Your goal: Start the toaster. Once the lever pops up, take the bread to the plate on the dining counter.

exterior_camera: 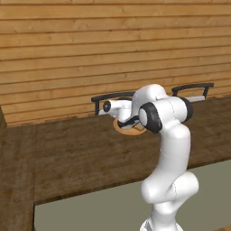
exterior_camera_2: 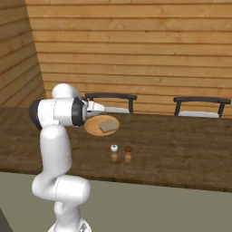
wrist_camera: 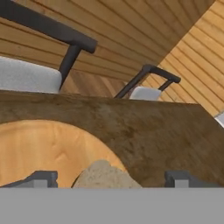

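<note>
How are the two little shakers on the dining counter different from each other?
The left shaker has a white top; the right shaker has a dark brown top. The left shaker stands nearer the plate, the right shaker farther from it. They share a tan body, similar height and an upright pose, side by side but apart on the dining counter.
</note>
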